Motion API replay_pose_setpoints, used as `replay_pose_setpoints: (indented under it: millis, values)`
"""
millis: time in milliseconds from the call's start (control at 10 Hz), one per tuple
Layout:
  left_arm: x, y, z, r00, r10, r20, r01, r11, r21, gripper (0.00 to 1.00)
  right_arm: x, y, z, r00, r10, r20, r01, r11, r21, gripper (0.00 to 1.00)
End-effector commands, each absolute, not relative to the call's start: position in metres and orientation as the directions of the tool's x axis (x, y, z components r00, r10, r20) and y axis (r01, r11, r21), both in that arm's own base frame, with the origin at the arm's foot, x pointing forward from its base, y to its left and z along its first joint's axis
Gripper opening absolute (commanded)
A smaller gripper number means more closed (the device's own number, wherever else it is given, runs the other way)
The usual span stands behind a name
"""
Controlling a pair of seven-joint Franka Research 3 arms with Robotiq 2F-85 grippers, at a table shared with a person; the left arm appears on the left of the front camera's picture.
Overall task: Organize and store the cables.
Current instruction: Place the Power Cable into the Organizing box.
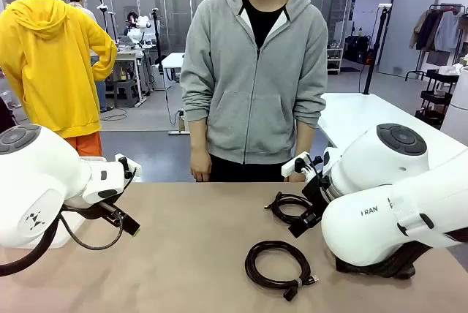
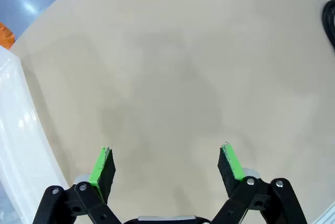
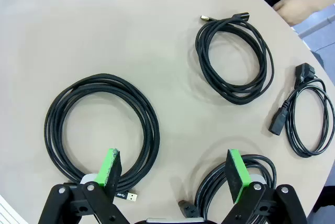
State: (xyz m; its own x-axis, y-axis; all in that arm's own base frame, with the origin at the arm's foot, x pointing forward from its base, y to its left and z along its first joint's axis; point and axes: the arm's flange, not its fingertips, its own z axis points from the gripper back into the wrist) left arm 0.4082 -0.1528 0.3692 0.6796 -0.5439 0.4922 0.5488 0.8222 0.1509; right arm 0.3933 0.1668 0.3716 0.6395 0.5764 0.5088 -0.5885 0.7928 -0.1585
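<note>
Now holding left gripper [image 2: 167,169] over bare table [image 2: 172,67], jaws spread wide, grasping nothing. Hanging right gripper [image 3: 175,174] low above the cables [image 1: 278,245], jaws likewise spread, nothing pinched between pads. Lying flat on the tabletop, all tied in rounds: large coil [image 3: 102,85] passing beneath one finger, small coil [image 3: 261,162] beneath the other, medium coil [image 3: 235,96] farther out, thin cord [image 3: 277,122] near table edge. Showing person's hand [image 3: 301,7] at far edge, apart from every cable.
</note>
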Motion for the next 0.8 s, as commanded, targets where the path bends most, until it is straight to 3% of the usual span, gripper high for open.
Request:
replay_pose_setpoints:
  millis: [0,700]
  values:
    - [0.4074,-0.1527,0.3691,0.68,-0.543,0.493,0.548,0.823,0.15,1.0,0.3933,0.1668,0.3716,0.639,0.576,0.509,-0.588,0.793,-0.158,1.0]
    - [0.4074,-0.1527,0.3691,0.68,-0.543,0.493,0.548,0.823,0.15,1.0,0.3933,0.1668,0.3716,0.639,0.576,0.509,-0.588,0.793,-0.158,1.0]
